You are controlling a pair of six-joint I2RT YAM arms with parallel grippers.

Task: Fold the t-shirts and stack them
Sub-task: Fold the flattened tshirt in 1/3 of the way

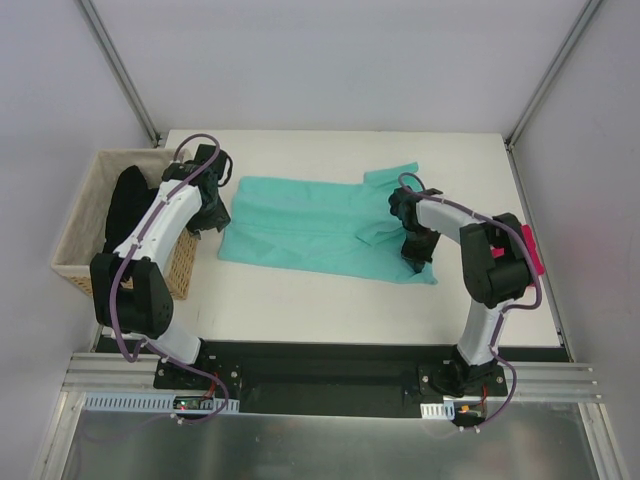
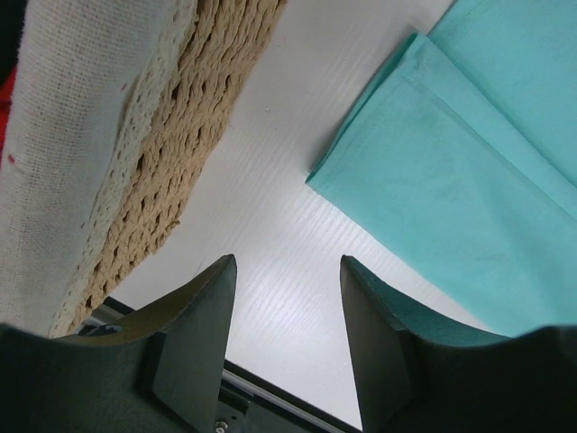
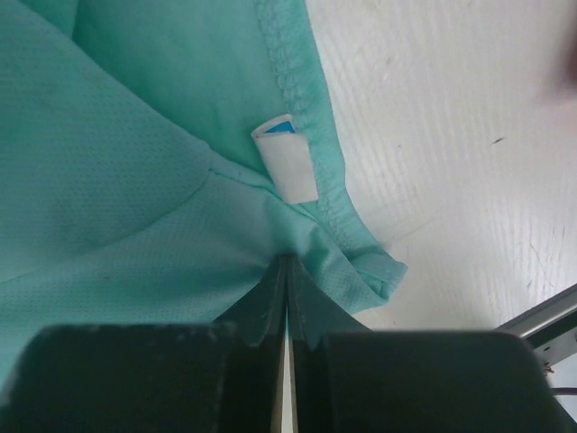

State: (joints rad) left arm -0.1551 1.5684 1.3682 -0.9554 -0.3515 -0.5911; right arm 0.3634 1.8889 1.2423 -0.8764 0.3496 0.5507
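Note:
The teal-mint t-shirt (image 1: 310, 225) lies spread and partly folded across the middle of the white table (image 1: 300, 300). My right gripper (image 1: 418, 262) is shut on the shirt's near right corner, pinching cloth (image 3: 117, 180) just below the neck hem and its white label (image 3: 288, 162); the jaws are pressed together (image 3: 287, 262). My left gripper (image 1: 213, 215) is open and empty at the shirt's left edge; its jaws (image 2: 287, 271) hover over bare table, the shirt's corner (image 2: 469, 180) to their right. A magenta-pink piece (image 1: 530, 250) shows behind my right arm.
A wicker basket (image 1: 75, 235) with a cloth liner stands at the table's left edge, dark cloth (image 1: 128, 205) inside; its wall (image 2: 153, 153) is close beside my left gripper. The table's near edge and a metal rail (image 1: 330, 385) lie below.

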